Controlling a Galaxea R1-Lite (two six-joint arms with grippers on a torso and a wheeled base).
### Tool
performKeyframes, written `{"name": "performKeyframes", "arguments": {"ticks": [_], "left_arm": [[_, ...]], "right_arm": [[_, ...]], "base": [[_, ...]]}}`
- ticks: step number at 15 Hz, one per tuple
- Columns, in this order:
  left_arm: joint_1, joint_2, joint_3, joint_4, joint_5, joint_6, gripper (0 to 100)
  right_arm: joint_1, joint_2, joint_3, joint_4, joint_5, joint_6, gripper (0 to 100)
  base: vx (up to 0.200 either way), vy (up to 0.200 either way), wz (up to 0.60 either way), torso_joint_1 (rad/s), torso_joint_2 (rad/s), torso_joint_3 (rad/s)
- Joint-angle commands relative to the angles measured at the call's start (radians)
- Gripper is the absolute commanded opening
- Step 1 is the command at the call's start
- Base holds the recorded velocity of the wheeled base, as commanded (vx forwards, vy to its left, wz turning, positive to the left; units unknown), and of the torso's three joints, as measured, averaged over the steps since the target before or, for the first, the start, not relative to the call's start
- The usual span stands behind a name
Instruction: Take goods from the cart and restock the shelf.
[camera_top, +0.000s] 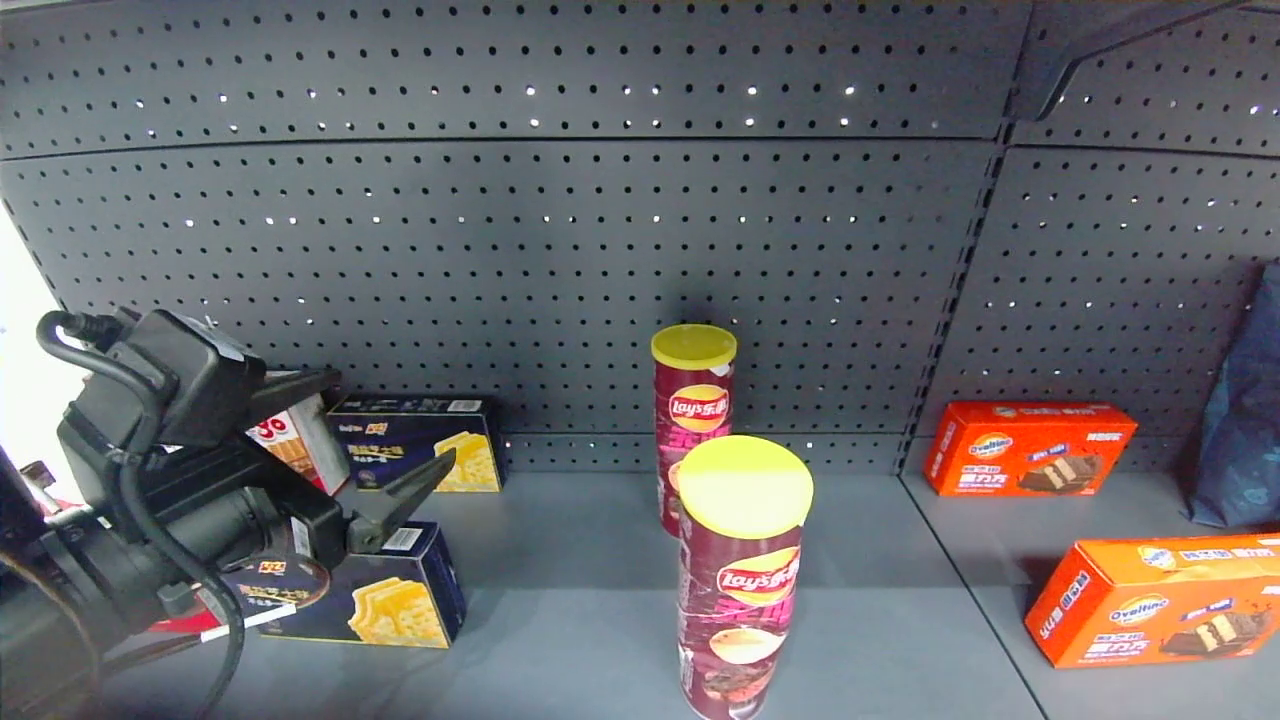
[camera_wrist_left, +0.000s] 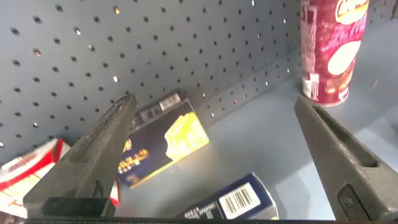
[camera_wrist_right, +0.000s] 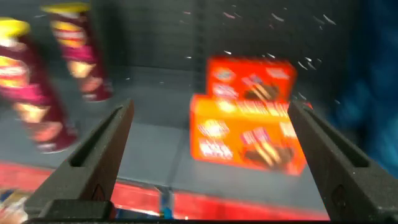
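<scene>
My left gripper (camera_top: 392, 415) hangs open and empty over the shelf's left end, just above the front dark blue cracker box (camera_top: 370, 595). A second dark blue cracker box (camera_top: 420, 440) lies behind it against the back panel. In the left wrist view the open fingers (camera_wrist_left: 112, 143) frame the rear blue box (camera_wrist_left: 158, 143) and the front one (camera_wrist_left: 239, 199). My right gripper (camera_wrist_right: 211, 109) is open and empty, facing two orange boxes (camera_wrist_right: 249, 140) from in front of the shelf.
Two maroon chip cans with yellow lids stand mid-shelf, one (camera_top: 693, 420) behind the other (camera_top: 740, 580). Orange boxes (camera_top: 1030, 445) (camera_top: 1160, 600) lie at the right, and a blue bag (camera_top: 1245, 430) at the far right. A red-white box (camera_top: 295, 440) is at the far left. The pegboard back panel (camera_top: 600, 250) closes the rear.
</scene>
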Motion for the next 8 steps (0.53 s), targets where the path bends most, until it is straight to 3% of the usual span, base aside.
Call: {"name": "performKeyframes", "arguments": {"ticks": [1,4,6,8], "left_arm": [[0.0,0.005,-0.021,0.0,0.0,0.0,100],[0.0,0.005,-0.032,0.025,0.008,0.002,100],[0.0,0.01,-0.038,0.026,0.017,0.002,100],[0.001,0.021,-0.037,0.025,0.02,0.0,100]], "right_arm": [[0.118,0.348,-0.128,0.009,0.088,-0.069,100],[0.317,0.6,-0.137,-0.197,0.071,-0.081,100],[0.449,0.778,-0.131,-0.347,0.007,-0.08,100],[0.534,0.882,-0.131,-0.421,-0.019,-0.081,100]], "base": [[0.0,0.0,0.0,0.0,0.0,0.0],[0.0,0.0,0.0,0.0,0.0,0.0],[0.0,0.0,0.0,0.0,0.0,0.0],[0.0,0.0,0.0,0.0,0.0,0.0]]}}
